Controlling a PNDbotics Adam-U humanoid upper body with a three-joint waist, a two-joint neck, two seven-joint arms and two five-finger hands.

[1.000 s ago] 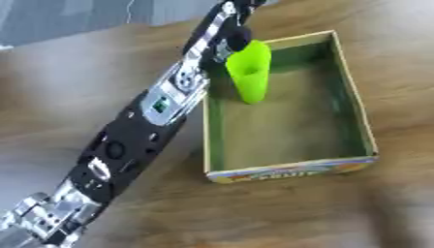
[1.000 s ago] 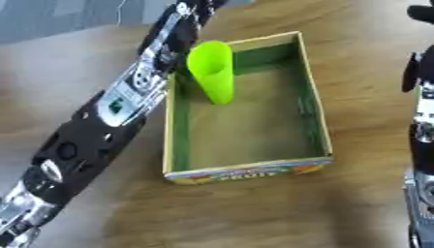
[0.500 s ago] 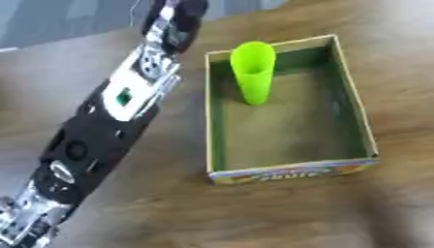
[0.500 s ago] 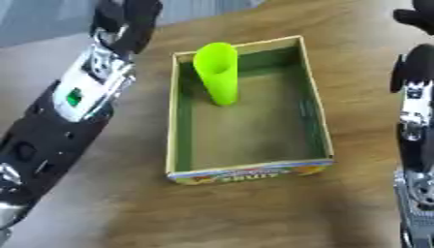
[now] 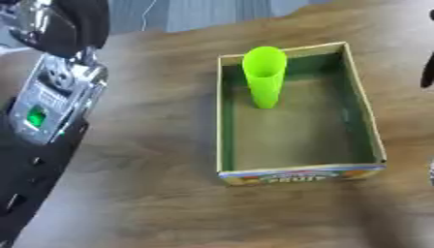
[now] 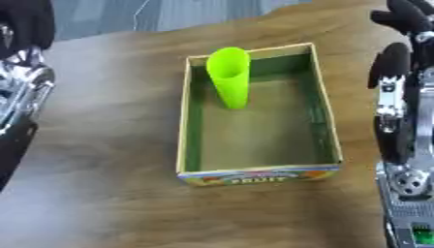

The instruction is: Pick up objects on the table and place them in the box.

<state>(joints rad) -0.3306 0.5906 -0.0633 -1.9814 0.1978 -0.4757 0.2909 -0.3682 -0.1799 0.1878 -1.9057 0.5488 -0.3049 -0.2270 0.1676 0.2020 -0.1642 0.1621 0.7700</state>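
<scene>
While green cup [image 5: 264, 75] stands in box [image 5: 366, 114], left hand [image 5: 72, 22] fingers unclear, right hand [image 6: 405, 18] fingers curled.

Soft, even light on the brown wooden tabletop [image 5: 144, 145]; faint shadows, a pale sheen at lower left. Everything is blurred, worst along its left edge.

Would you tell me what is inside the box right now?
Only a green cup stands upright inside the box, near its far end. The cup hides its own patch of floor; its inside can be seen.

Brown wood-grain table [image 5: 152, 145]; grey floor [image 5: 212, 12] beyond its far edge
</scene>
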